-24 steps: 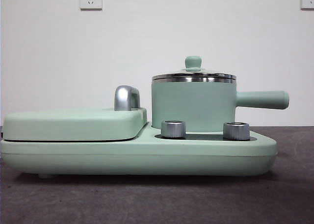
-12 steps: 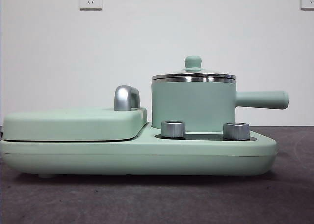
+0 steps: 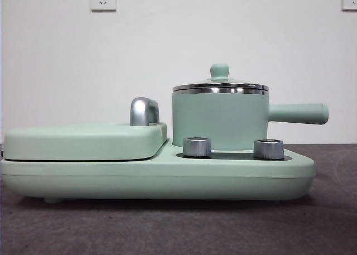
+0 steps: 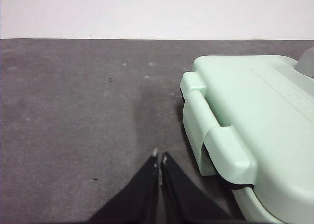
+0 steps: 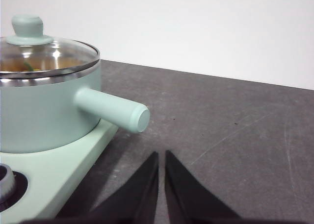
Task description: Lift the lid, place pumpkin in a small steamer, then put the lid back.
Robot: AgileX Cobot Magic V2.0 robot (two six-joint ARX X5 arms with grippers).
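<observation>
The small steamer (image 3: 218,120) is a smooth, matte mint-green cylinder with a bright steel band at its rim; it stands upright on the right half of the wide base unit (image 3: 156,177), behind two ribbed silver knobs (image 3: 197,147); the base is the same matte mint plastic, low and rounded at its edges. The lid (image 3: 220,85) sits level on the pot, a clear glass disc in a shiny steel rim with a small rounded mint knob on top; through the glass, in my right wrist view, I see something yellow-orange with a touch of green inside the pot, which I take for the pumpkin (image 5: 37,63), though little of it shows. The steamer's long straight handle (image 3: 298,113) runs level and points to the right of the front view; its blunt round end faces toward my right gripper (image 5: 161,154). To the left lies the flat rectangular cover (image 3: 83,140) with its curved chrome handle (image 3: 144,111); the table (image 3: 178,227) is a dull, grainy grey. My right gripper hangs over bare table near the handle's end, its black tapered jaws together and holding nothing; my left gripper (image 4: 159,156) hangs beside the cover's hinged end, jaws likewise pressed together and empty.
</observation>
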